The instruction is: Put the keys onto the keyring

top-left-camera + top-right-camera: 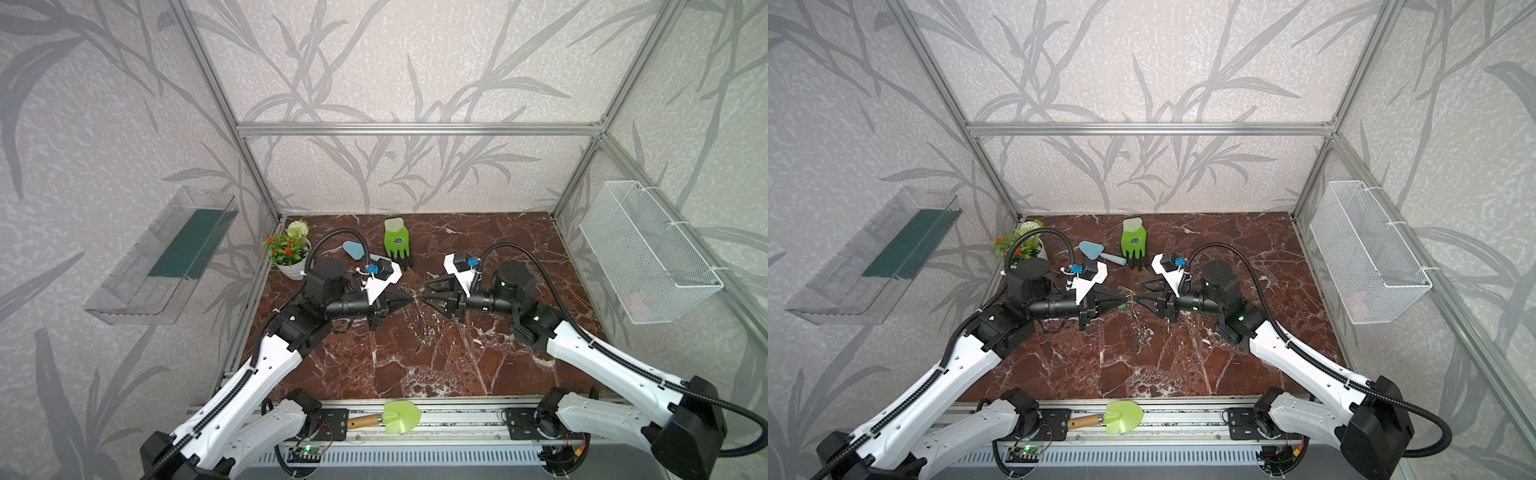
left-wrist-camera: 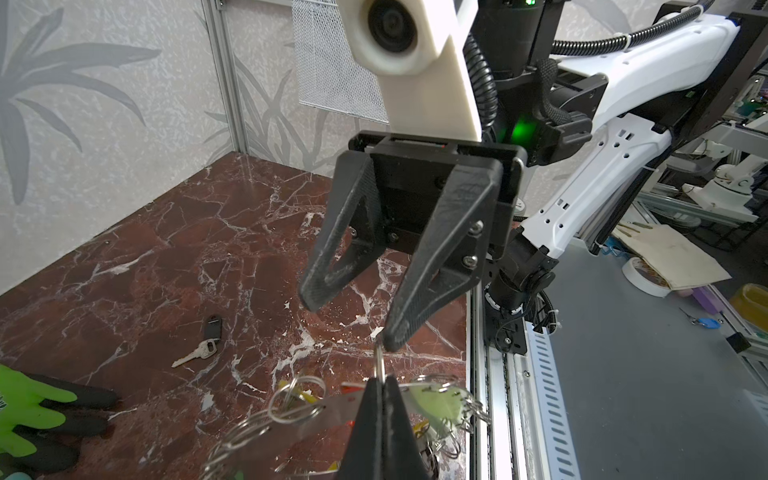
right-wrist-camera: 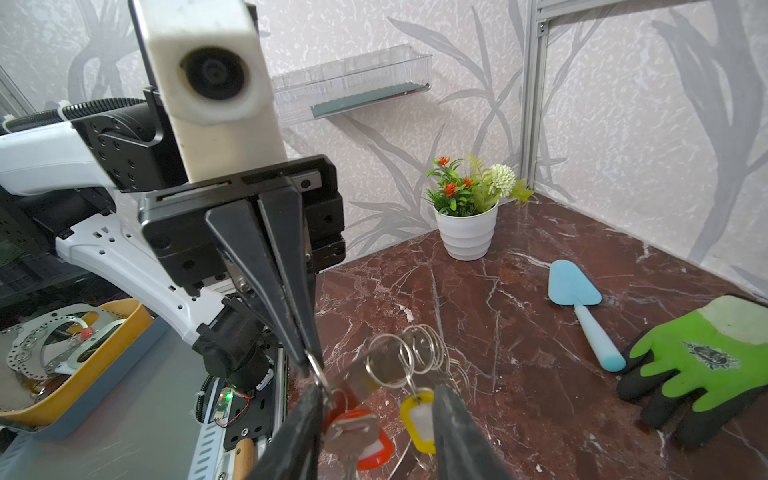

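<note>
The keyring [image 2: 328, 411], a flat grey metal ring hung with many small split rings, dangles in mid-air over the table's middle in both top views [image 1: 420, 320] [image 1: 1138, 320]. My left gripper [image 2: 380, 380] [image 1: 411, 298] is shut on one small split ring [image 2: 379, 363] at its rim. My right gripper [image 3: 378, 390] [image 1: 424, 291] faces it tip to tip, jaws apart. A red-tagged key [image 3: 365, 432] and a yellow tag [image 3: 417, 417] hang between its fingers [image 3: 299, 436], and one fingertip touches the held split ring. A loose silver key with a black tag [image 2: 199, 349] lies on the marble.
A green and black glove [image 1: 397, 241], a blue trowel [image 1: 353, 249] and a white flower pot [image 1: 291, 257] sit at the back. A green shovel [image 1: 399, 417] lies on the front rail. A wire basket [image 1: 648, 257] and a clear shelf [image 1: 166, 257] hang on the side walls.
</note>
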Robot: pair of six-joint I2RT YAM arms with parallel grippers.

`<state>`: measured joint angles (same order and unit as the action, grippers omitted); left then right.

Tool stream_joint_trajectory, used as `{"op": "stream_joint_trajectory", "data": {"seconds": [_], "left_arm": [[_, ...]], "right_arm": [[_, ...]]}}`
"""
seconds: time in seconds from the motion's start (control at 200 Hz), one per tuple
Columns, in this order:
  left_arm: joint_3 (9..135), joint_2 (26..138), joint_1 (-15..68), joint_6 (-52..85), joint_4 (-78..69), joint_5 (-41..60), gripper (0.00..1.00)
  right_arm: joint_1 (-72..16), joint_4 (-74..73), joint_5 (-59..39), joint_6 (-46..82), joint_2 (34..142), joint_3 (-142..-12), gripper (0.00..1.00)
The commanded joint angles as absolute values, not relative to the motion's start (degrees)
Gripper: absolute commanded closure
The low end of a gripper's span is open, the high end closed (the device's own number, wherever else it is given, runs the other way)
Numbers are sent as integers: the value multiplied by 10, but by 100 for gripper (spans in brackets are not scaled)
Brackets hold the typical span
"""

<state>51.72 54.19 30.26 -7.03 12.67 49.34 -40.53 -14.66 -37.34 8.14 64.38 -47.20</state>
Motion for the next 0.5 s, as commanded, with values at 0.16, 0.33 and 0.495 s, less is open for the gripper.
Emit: {"op": "stream_joint_trajectory", "data": {"seconds": [0.16, 0.33, 0.495], "left_arm": [[543, 538, 303, -84, 110, 507, 100], [543, 538, 303, -86, 114, 507, 100], [545, 544, 303, -87, 116, 508, 100]], "right_arm": [[-415, -147, -405, 66, 653, -488, 66], [-417, -151, -416, 66, 660, -490, 72], [-418, -171, -422, 70, 658, -483, 73]]}}
